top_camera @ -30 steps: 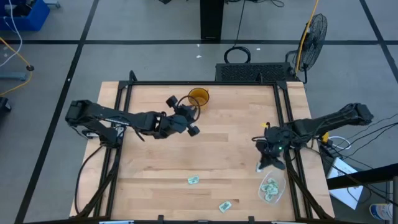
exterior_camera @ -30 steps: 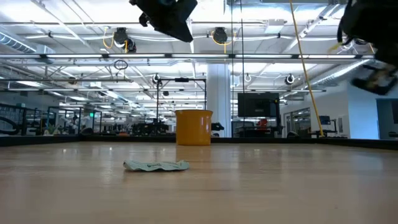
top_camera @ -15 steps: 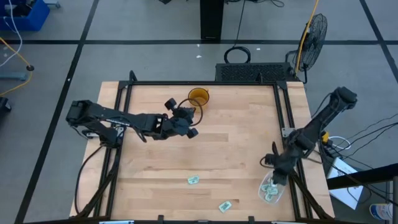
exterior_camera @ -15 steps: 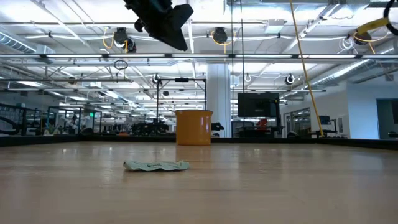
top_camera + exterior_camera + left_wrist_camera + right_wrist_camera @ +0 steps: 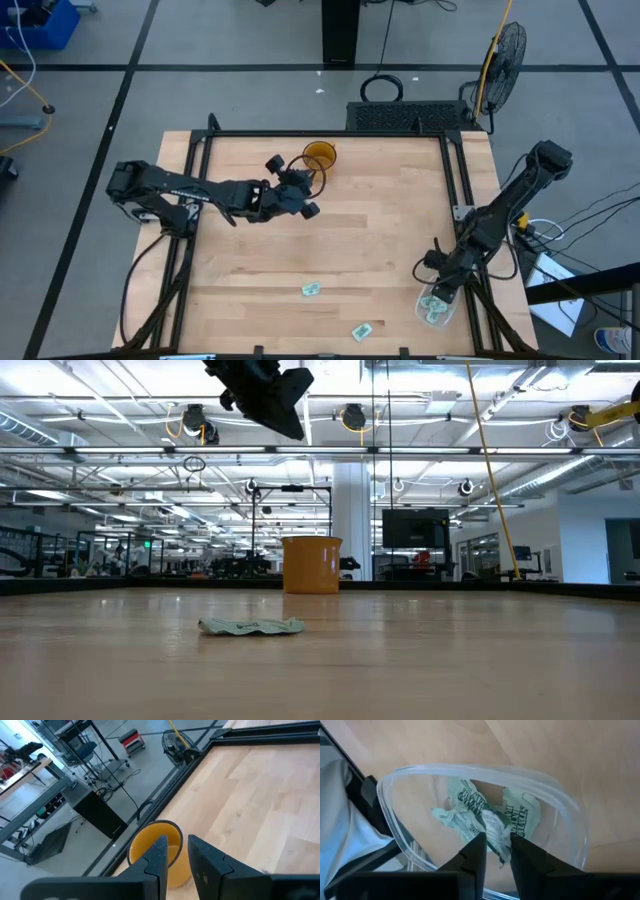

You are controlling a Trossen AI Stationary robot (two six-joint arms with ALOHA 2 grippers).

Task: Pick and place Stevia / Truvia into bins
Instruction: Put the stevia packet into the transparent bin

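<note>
The amber cup (image 5: 319, 157) stands upright near the table's far edge; it also shows in the low view (image 5: 312, 564). My left gripper (image 5: 305, 185) hovers just beside it, raised, fingers partly open with nothing between them (image 5: 176, 851). The clear round tub (image 5: 436, 306) sits at the near right corner, with crumpled green-and-white sachets (image 5: 462, 814) in it. My right gripper (image 5: 437, 292) is over the tub, opening to let go of one sachet (image 5: 495, 831). Two more sachets lie flat on the wood, one near the middle (image 5: 311, 289) and one by the near edge (image 5: 361, 330). My right gripper is letting go of a crumpled sachet between its two fingers. It comes from above, pointing down into the tub. The sachet's free end reaches down among the other sachets (image 5: 522, 812); whether it rests on them I cannot tell.
A black metal frame (image 5: 458, 200) borders the table, and its right rail runs next to the tub. Bare wood lies between the cup and the loose sachets. A fan (image 5: 505, 50) stands on the floor beyond the far right corner.
My right gripper has swung from the right-middle of the table toward the near edge and now hangs over the tub, the arm turning as it went. My left gripper has stayed by the amber cup.
</note>
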